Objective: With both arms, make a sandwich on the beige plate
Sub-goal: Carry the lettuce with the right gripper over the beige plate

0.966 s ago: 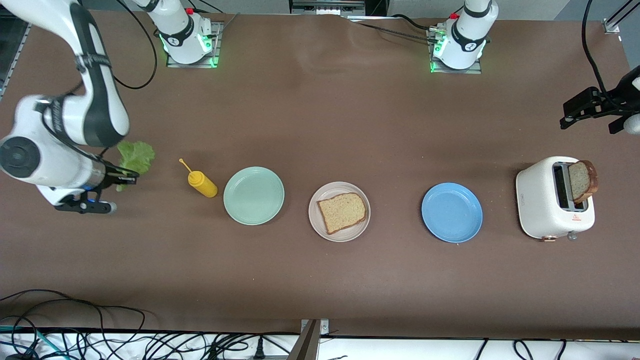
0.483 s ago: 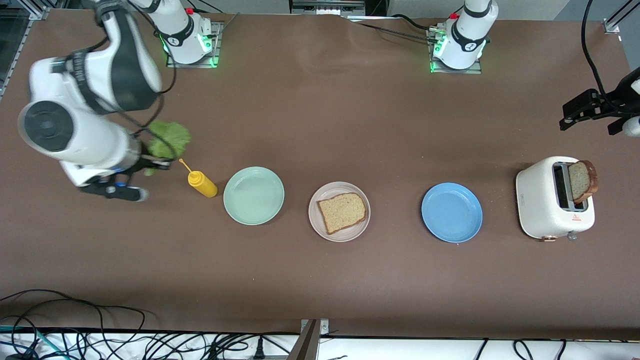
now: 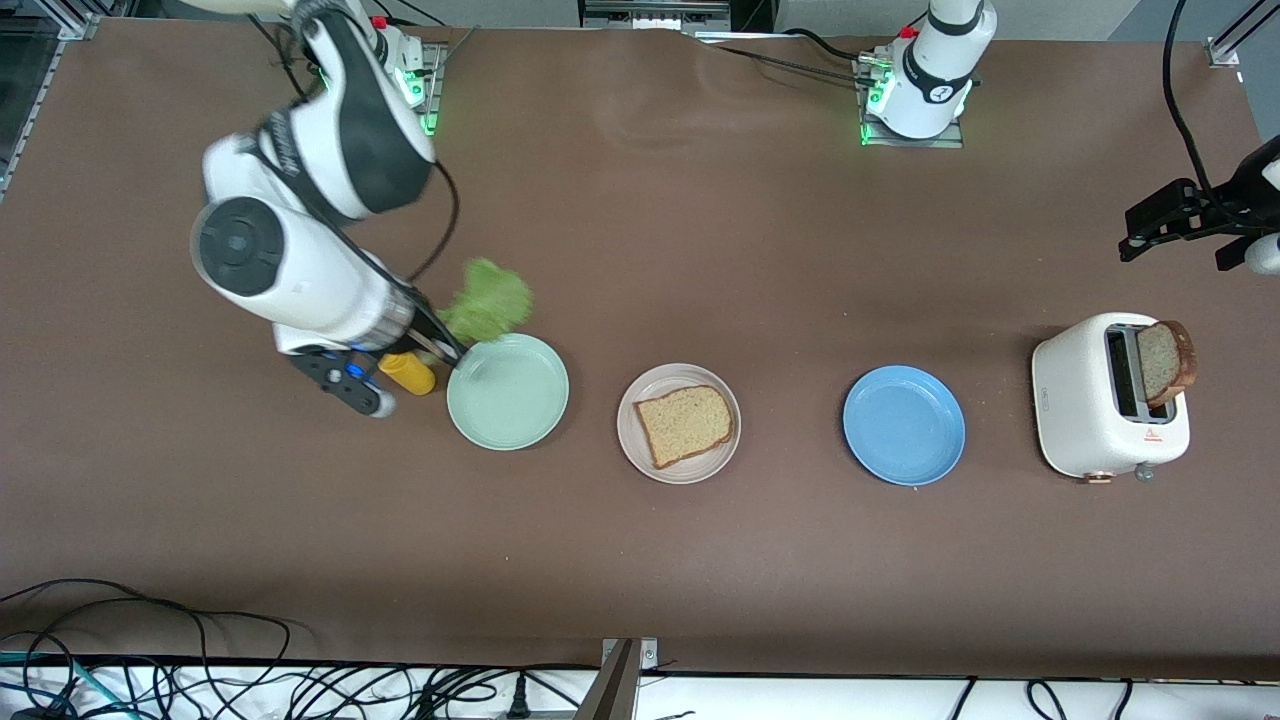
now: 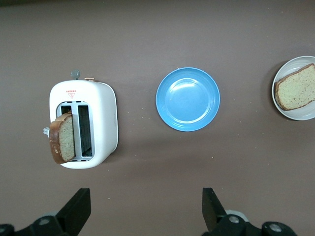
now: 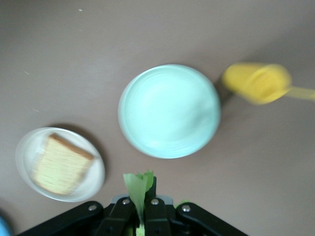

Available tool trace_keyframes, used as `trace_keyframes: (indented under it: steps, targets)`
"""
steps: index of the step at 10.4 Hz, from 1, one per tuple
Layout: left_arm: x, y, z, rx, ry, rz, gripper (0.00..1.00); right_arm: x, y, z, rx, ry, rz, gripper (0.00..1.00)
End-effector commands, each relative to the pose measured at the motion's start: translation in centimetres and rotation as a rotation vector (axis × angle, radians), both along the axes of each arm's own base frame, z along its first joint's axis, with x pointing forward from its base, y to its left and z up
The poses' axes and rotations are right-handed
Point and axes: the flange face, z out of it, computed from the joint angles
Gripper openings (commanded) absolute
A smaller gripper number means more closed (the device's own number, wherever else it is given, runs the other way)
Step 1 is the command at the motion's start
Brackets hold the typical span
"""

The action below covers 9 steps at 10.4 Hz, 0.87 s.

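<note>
1. The right tool is clamped on a lettuce leaf, up over the mint-green plate, at the edge nearest the yellow mustard bottle.
2. The beige plate lies on the table beside the mint-green one, toward the left arm's end, carrying one bread slice.
3. The left tool waits, fingers wide, above the toaster holding a second slice.
4. The blue plate lies between the beige plate and the toaster.

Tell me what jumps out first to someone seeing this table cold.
The right gripper carries a lettuce leaf pinched in its shut fingers, over the edge of the green plate beside the yellow bottle. One bread slice already lies on the beige plate mid-table. Toward the left arm's end, a second slice stands up out of the white toaster, while the left gripper waits open above it.
</note>
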Motion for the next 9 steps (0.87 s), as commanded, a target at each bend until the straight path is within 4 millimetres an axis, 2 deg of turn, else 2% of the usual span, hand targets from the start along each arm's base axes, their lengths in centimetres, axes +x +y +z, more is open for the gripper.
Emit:
trace_keyframes:
  steps: [1, 3, 4, 5, 6, 8, 9]
  targets:
    - [0.0, 0.8, 0.2, 0.015, 0.001, -0.011, 1.0, 2.4, 4.2, -4.2, 0.133, 0.003, -0.294, 0.0]
    - [0.0, 0.9, 0.2, 0.015, 0.001, -0.007, 1.0, 2.5, 8.4, -8.9, 0.203, -0.044, -0.478, 0.0]
    - [0.1, 1.0, 0.1, 0.015, 0.004, -0.007, 1.0, 2.5, 10.0, -12.4, 0.23, -0.058, -0.592, 0.0]
    - [0.1, 1.4, 0.0, 0.014, 0.006, -0.004, 1.0, 1.5, 12.8, -14.8, 0.266, -0.081, -0.649, 0.0]
    - [0.2, 1.6, -0.2, 0.013, 0.007, -0.003, 1.0, 1.6, 13.9, -16.7, 0.304, -0.101, -0.72, 0.0]
    - [0.3, 2.3, -0.4, 0.011, 0.01, 0.007, 1.0, 0.5, 15.6, -19.1, 0.296, -0.091, -0.724, 0.0]
    - [0.4, 2.4, -0.5, -0.007, 0.011, 0.011, 1.0, -0.3, 16.5, -20.2, 0.282, -0.085, -0.704, 0.19]
